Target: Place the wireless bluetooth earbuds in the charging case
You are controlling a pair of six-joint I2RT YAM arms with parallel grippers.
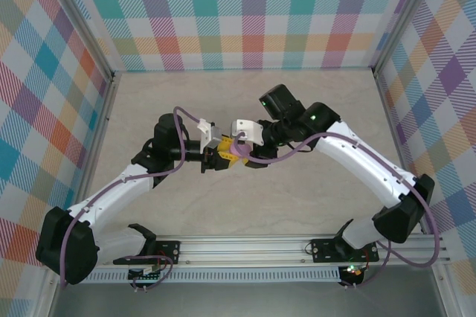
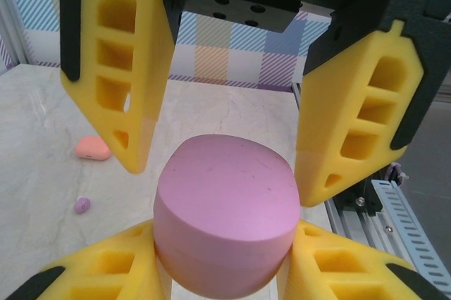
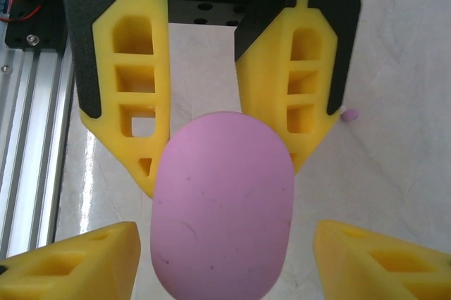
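Left claw (image 2: pixel 224 258) is clamped on the purple case (image 2: pixel 224 194): from my left wrist camera I see its two yellow fingers pressed against the case's lower sides, one on each flank, holding it up off the bench (image 1: pixel 223 101). My right claw (image 3: pixel 225 244) faces it head-on with its fingers spread apart; they straddle the case with a gap on both sides and do not touch it. The overhead view puts both claws tip to tip over the middle of the bench, the arms bent in from either side and the case between them. The case is a rounded pink-purple block with a faint seam running round it low down, and I see no opening in it. On the bench to the left of the case, well apart from it, a small lilac earbud (image 2: pixel 82 205) lies on its own. Farther back from it sits a salmon-orange piece (image 2: pixel 93 148), also on the bench; I cannot tell whether that one is an earbud or a case. In my right wrist camera a lilac pebble (image 3: pixel 349 114) rests on the bench just past the edge of the left claw's finger; I cannot tell whether it is the same earbud. The slotted rail (image 1: pixel 245 246) runs along the near edge between the arm bases.
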